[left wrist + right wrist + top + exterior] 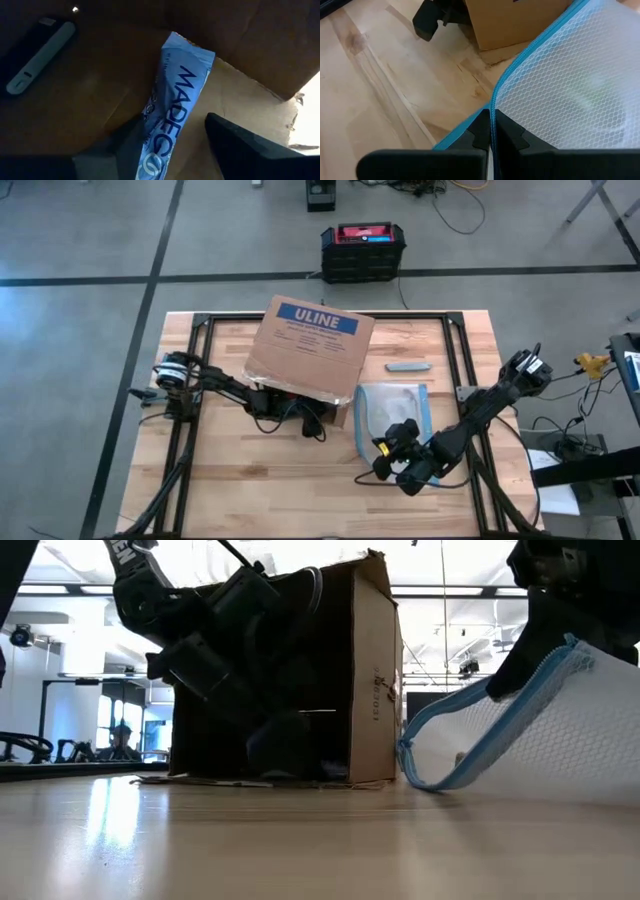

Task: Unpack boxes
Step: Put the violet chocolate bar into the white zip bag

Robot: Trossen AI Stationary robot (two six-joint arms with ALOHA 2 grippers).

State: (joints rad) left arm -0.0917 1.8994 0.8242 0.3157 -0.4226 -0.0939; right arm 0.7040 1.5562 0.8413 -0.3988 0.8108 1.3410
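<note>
The left arm stretches low across the table, its left gripper (172,150) with fingers spread apart. The right arm bends inward, its right gripper (492,132) pinched tight together.

In the high view the left end effector cannot be seen: the arm runs in under the raised flap of the cardboard box (312,348), which covers it and everything inside the box. The left wrist view looks into that dark interior, where a blue packet (172,107) is cut off by the picture's bottom edge, its lettering readable only as "MADEG". A slim white and black object (37,55) lies in shadow, too dim to identify. In the low view the pouch (545,730) runs off the right edge, and the box interior is black. A small grey item (407,366) on the counter (250,480) is too small to identify.
</note>
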